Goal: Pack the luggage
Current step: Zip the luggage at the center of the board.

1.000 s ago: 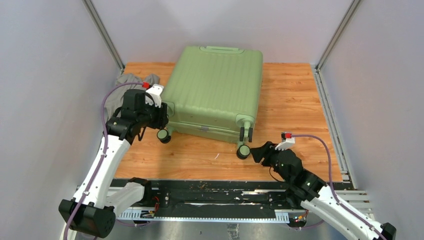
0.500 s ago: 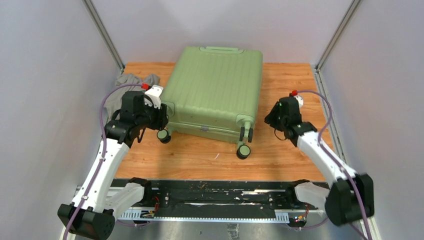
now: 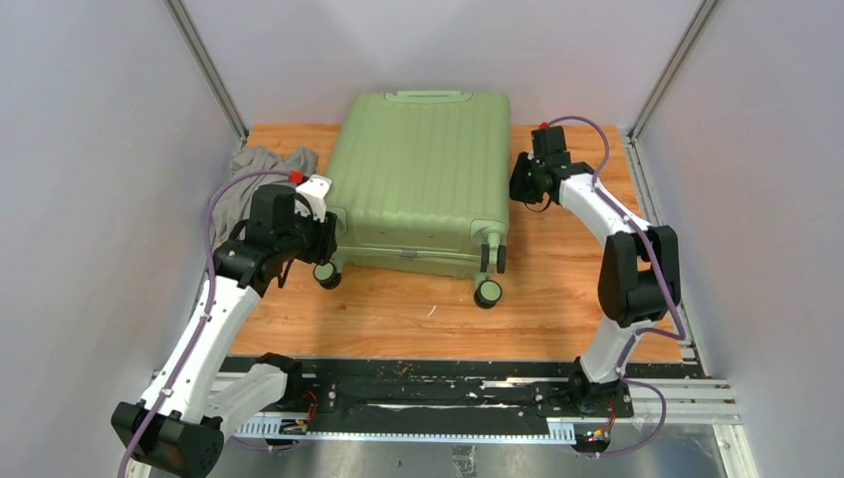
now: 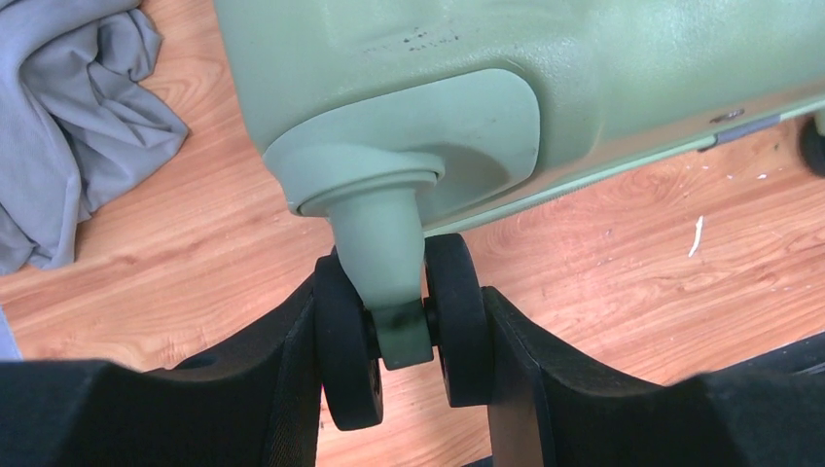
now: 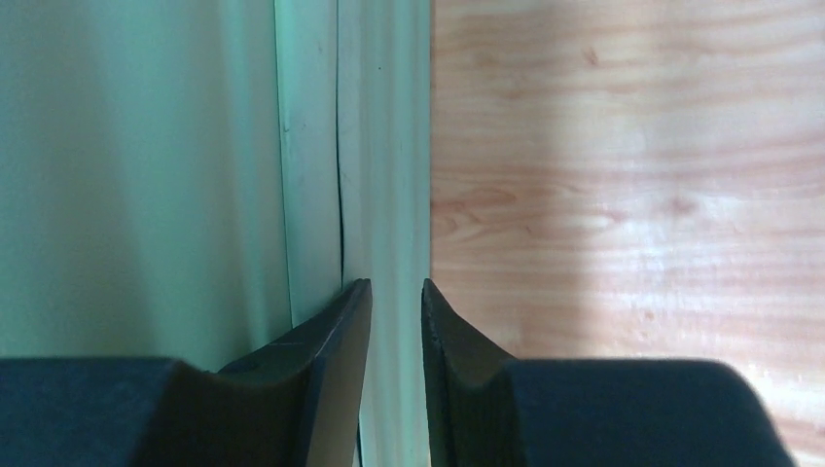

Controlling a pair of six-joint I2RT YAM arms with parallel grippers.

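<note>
The luggage [image 3: 423, 169] lies closed on the counter [image 3: 577, 299], upper centre of the frame. The left jaws clench its lower-left wheel [image 4: 455, 311]. The right jaws straddle its right rim [image 5: 389, 195]; gripping or not, I cannot tell.

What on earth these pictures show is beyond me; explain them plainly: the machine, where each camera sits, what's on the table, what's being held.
These are two robot arms bolted at the near edge of a wooden table, each ending in a two-finger gripper. The wide picture comes from a fixed camera above and behind them. The other two come from a camera on each wrist, so the black prongs there are that arm's own fingers. On the table lies the luggage, a closed green suitcase, with a crumpled grey cloth beside its left edge. The left gripper is clamped on a caster wheel at the near-left corner. The right gripper has narrow jaws at the seam on the suitcase's right side; whether it grips anything cannot be told.
</note>
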